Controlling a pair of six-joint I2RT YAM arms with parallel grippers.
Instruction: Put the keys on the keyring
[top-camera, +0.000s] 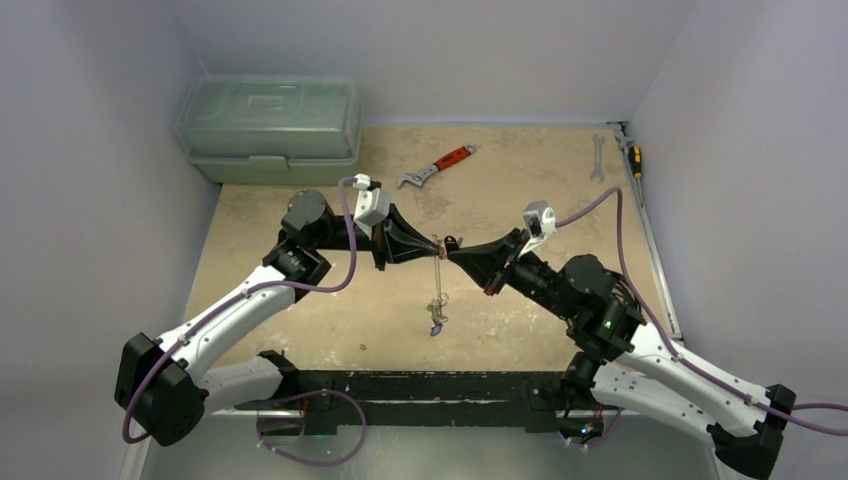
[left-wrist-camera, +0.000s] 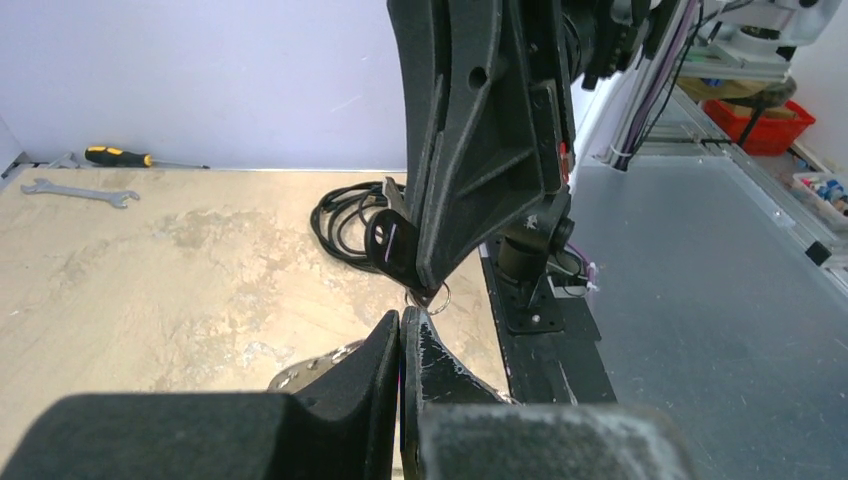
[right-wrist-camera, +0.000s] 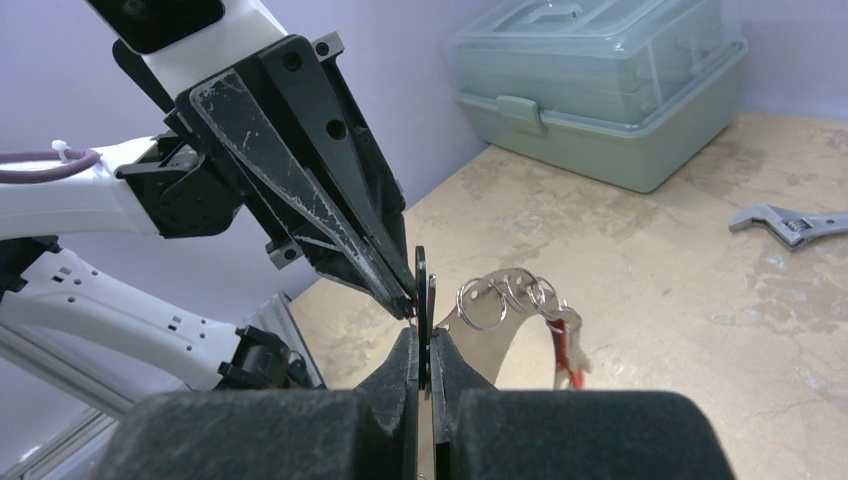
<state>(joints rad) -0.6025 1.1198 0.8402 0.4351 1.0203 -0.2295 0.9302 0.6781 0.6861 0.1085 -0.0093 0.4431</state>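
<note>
While the left gripper (top-camera: 433, 245) pinches its top and the right gripper (top-camera: 451, 250) clamps a black-tagged key (right-wrist-camera: 420, 285), the keyring (top-camera: 441, 280) hangs long-axis plumb, keys (top-camera: 437, 322) lowermost.

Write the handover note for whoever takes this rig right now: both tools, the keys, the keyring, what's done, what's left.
The left tool is shut, raised over mid-table, tip to tip with the right tool. What it pinches, I cannot tell.
The right tool is shut on a black-tagged key.
The keyring hangs off the table from where the tips meet.
The other keys dangle near its low end.
Done: those keys seem to be on the loop already.
Left: probably get the black-tagged key onto the keyring, then let go.
</note>
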